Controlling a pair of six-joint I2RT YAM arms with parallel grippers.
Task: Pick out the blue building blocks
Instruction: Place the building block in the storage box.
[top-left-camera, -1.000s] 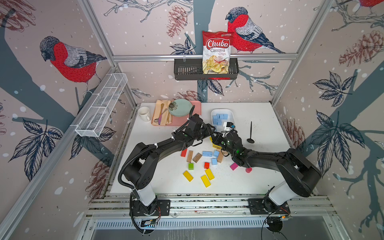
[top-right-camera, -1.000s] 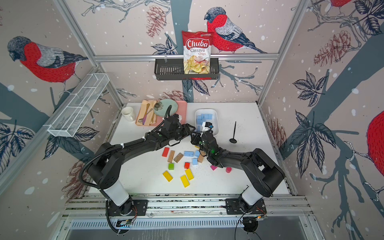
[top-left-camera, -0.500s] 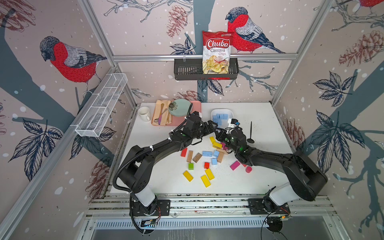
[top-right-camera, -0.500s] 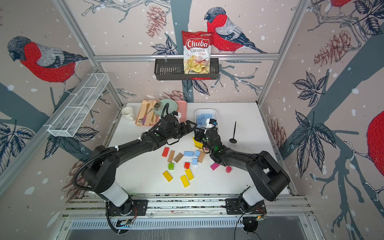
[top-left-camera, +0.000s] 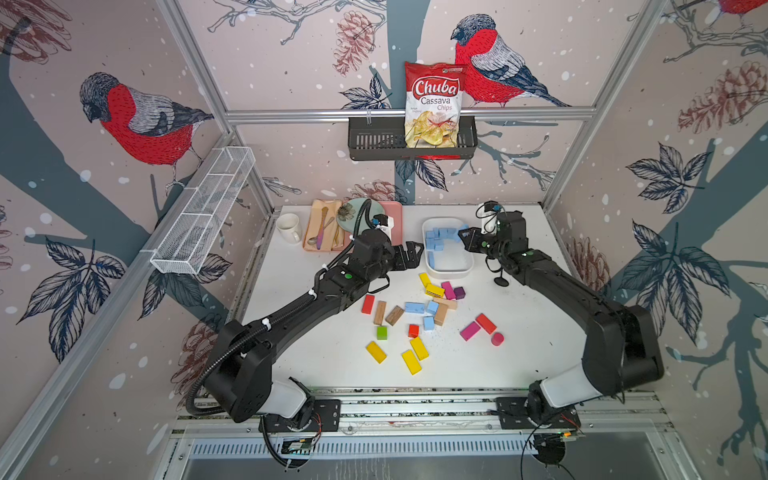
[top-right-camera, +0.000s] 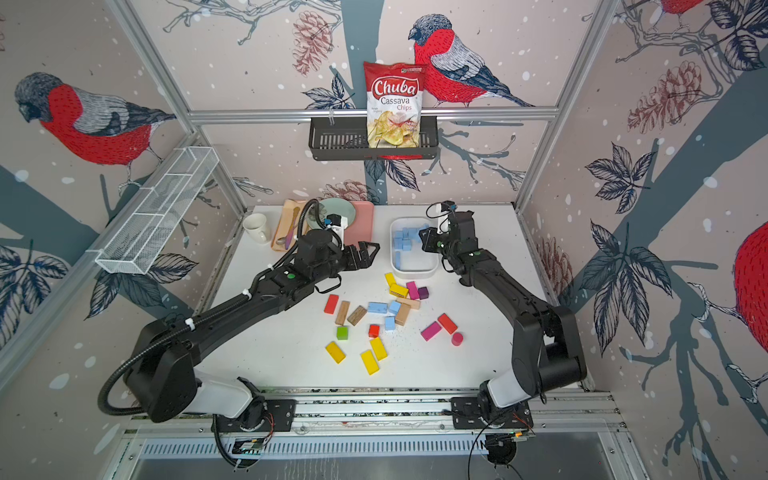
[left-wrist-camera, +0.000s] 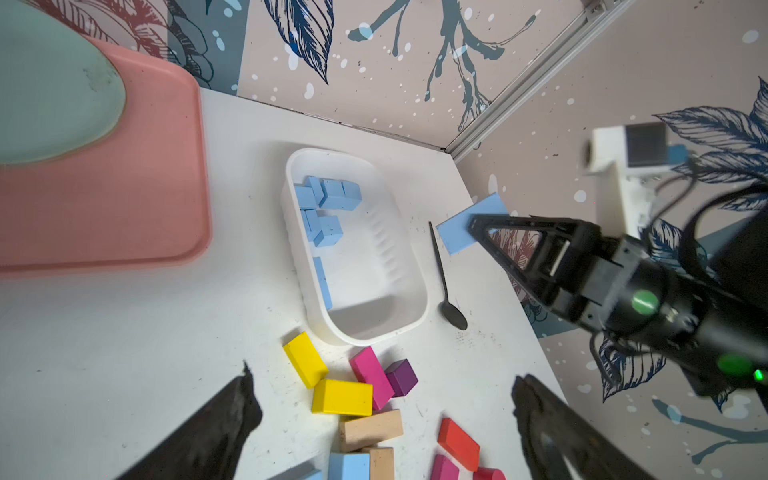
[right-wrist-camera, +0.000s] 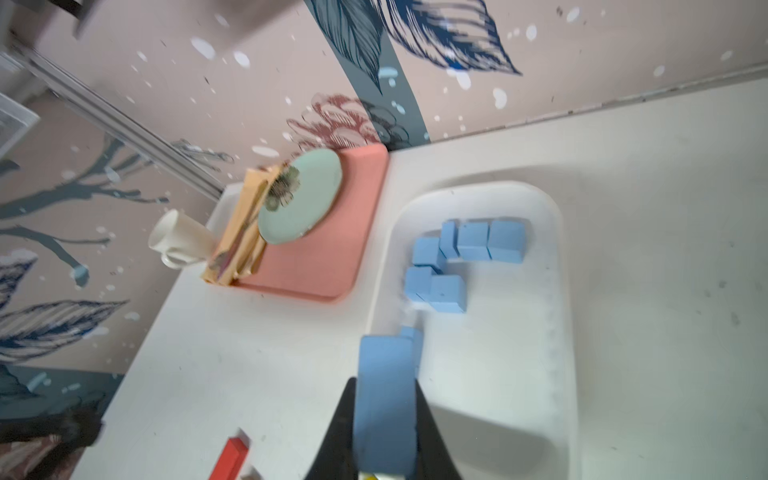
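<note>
a: largest item?
b: table, white, bearing every lot below.

a: next?
b: white tub, far side of the table, right of centre. it holds a cluster of blue building blocks toward its far and left sides. the near half is bare but for a blue bar along its left wall.

a: grippers?
b: left gripper: raised just left of the tub, jaws spread wide, nothing between them. right gripper: raised at the tub's far right side, jaws closed on a held blue block, a flat bar pinched across its thin faces. whether the bar hangs fully inside the rim line cannot be told.

a: small lots?
b: three loose blue blocks, mid-table, touching or just beside plain wooden blocks. other-coloured blocks in yellow, red, magenta, purple and green lie scattered around them, not wanted.

a: step in hand?
b: judged: delivery. the bar is carried and not yet let go into the tub.

a: what does the next move call for?
b: judged: bring the bar over the bare part of the tub floor, part the jaws, then lift clear of the rim. the empty left gripper is free for one of the three loose blocks. those pressed against wood need a grip that leaves the wood behind.
</note>
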